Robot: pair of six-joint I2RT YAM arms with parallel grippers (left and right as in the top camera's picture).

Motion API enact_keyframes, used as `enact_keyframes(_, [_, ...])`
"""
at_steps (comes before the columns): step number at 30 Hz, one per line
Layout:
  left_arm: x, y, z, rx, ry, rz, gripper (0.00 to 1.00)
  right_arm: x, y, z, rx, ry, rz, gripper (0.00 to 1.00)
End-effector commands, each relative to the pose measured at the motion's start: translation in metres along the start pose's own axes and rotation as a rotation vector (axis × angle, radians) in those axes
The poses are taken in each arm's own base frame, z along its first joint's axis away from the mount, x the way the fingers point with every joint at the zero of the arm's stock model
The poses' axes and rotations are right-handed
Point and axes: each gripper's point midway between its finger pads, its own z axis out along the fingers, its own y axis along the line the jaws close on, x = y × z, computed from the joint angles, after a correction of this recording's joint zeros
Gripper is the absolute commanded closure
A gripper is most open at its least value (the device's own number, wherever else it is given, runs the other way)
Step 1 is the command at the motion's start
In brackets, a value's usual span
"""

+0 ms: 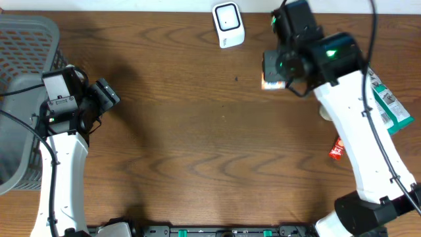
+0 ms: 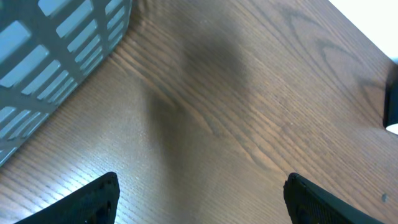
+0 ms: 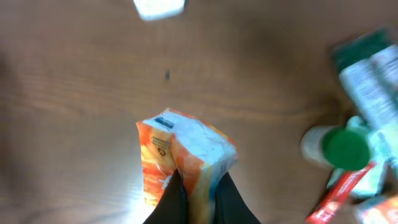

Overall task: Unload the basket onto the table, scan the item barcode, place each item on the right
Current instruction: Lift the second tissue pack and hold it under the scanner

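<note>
An orange and white packet (image 3: 186,152) is pinched between the fingers of my right gripper (image 3: 199,199), which is shut on it and holds it above the table. From overhead the packet (image 1: 272,83) shows only as an orange edge under the right gripper's head, right of and below the white barcode scanner (image 1: 227,24). The scanner (image 3: 159,8) sits at the top edge of the right wrist view. My left gripper (image 2: 199,199) stands open over bare wood beside the basket, with nothing between its fingers. No barcode is legible.
A grey slatted basket (image 1: 23,72) fills the left edge of the table. At the right edge lie a green and white pouch (image 1: 388,105), a red sachet (image 1: 337,150) and a bottle with a green cap (image 3: 342,148).
</note>
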Motion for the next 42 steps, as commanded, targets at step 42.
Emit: enact_keyframes(42, [0.001,0.004,0.002,-0.012,0.005,0.002,0.15,-0.138,0.079,0.268,0.626,-0.426,-0.600,0.99])
